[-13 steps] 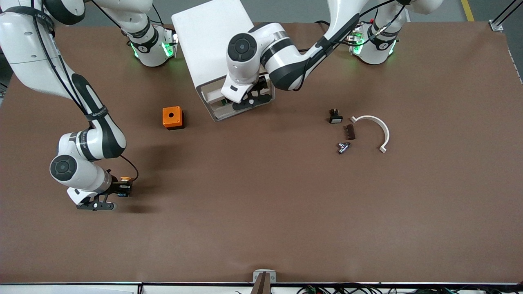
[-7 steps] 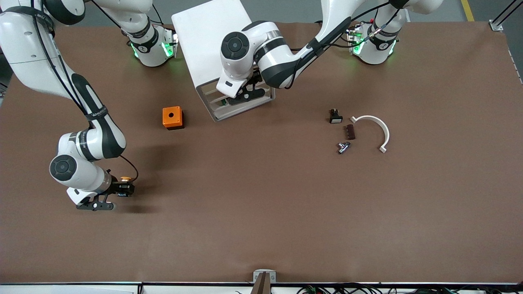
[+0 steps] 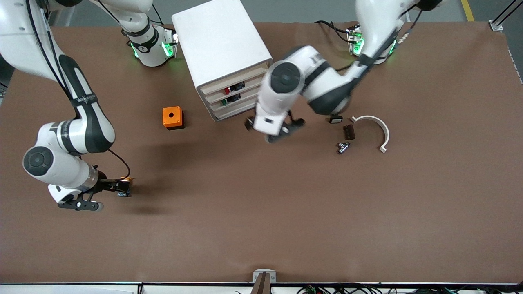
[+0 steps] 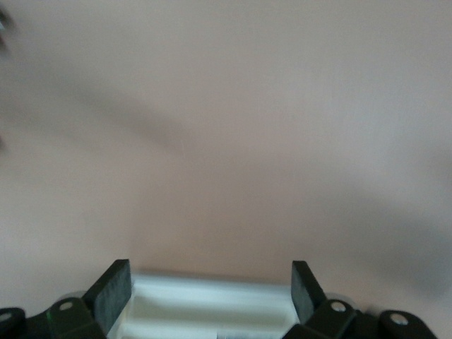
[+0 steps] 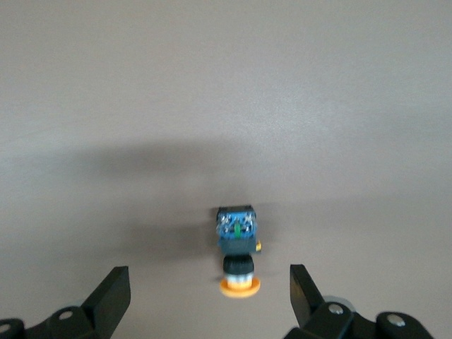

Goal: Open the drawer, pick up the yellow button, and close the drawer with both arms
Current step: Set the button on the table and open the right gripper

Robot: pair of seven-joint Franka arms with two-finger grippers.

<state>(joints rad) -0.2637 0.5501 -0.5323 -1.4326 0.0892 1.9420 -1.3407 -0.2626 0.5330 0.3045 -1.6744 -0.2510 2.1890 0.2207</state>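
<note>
well, the cabinet (image 3: 222, 49) had its top drawer (image 3: 233, 81) shut. the left gripper (image 3: 274, 130) hung open and empty just beside it. the right gripper (image 3: 115, 186), jaws wide, had let go of the button (image 5: 239, 248), well apart from the cabinet; the job looked about finished.

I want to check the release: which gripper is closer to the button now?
Right. The right gripper is open well above the button on the table; the left gripper, open, is over the table near the cabinet.

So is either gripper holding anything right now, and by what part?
Nothing is held. The right gripper is open, with the button lying free on the table well below its fingers. The left gripper is open and empty over the table in front of the cabinet.
</note>
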